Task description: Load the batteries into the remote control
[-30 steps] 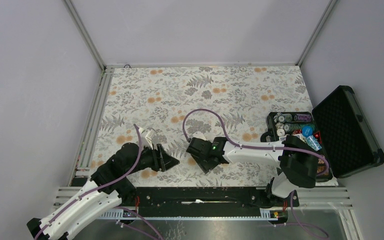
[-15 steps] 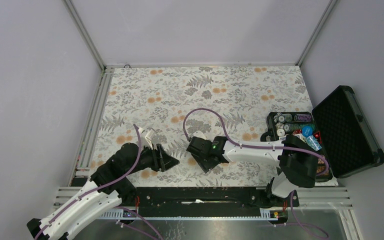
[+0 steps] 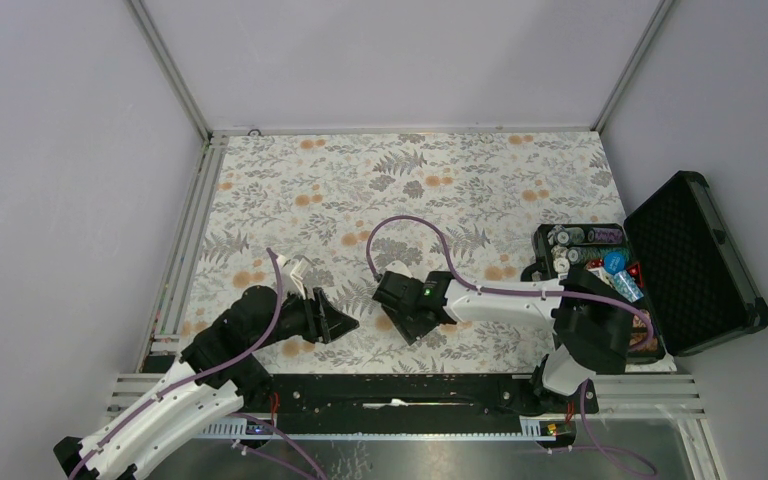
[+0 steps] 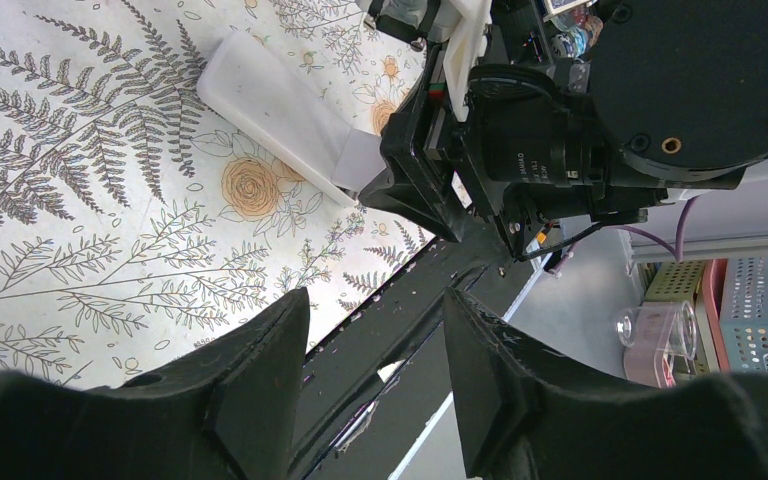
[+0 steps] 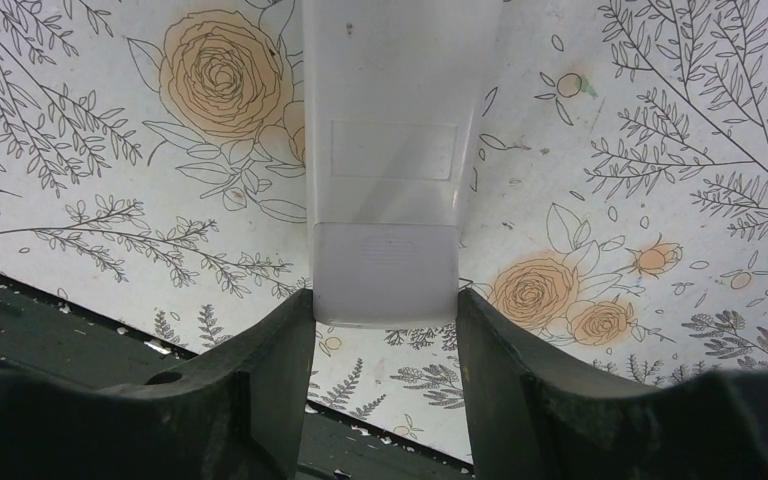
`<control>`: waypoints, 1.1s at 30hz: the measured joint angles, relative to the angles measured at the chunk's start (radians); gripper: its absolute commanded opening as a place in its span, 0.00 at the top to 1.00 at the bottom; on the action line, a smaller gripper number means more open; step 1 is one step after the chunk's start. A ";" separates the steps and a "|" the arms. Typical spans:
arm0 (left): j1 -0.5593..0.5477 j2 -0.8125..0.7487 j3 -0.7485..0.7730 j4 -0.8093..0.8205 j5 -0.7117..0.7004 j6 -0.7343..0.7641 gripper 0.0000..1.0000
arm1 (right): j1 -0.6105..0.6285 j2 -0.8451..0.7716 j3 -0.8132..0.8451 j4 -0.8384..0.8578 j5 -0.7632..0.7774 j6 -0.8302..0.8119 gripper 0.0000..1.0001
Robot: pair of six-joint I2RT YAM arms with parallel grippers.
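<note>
Right arm (image 3: 505, 300) barely shifted, right gripper (image 5: 383, 305) pinching remote control (image 5: 390, 150) end, left gripper (image 4: 372, 315) spread, apart

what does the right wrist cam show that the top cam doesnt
Only the right wrist view: the remote control, plain white back up, its cover end clamped between the fingers of the right gripper.
Only the top view: both arms, the open left gripper, and the open black case holding assorted small items at the table's right edge. The remote is hidden under the right gripper there.
Both: the floral tablecloth and the black rail at the near edge.
</note>
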State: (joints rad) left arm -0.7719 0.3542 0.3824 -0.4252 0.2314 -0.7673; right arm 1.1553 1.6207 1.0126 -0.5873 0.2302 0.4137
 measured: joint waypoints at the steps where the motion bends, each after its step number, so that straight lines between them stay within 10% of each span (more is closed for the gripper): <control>1: 0.000 0.000 0.000 0.000 0.000 0.000 0.47 | -0.001 0.001 0.000 0.001 -0.003 0.000 0.88; 22: 0.000 0.000 0.000 0.000 0.004 0.000 0.47 | -0.010 0.033 -0.001 0.017 -0.016 0.011 0.62; 33: 0.000 0.000 0.000 0.000 0.005 0.000 0.45 | -0.013 0.036 -0.003 0.049 -0.018 0.013 0.19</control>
State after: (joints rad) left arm -0.7719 0.3546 0.3824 -0.4252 0.2359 -0.7673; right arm 1.1427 1.6569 1.0092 -0.5381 0.2127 0.4271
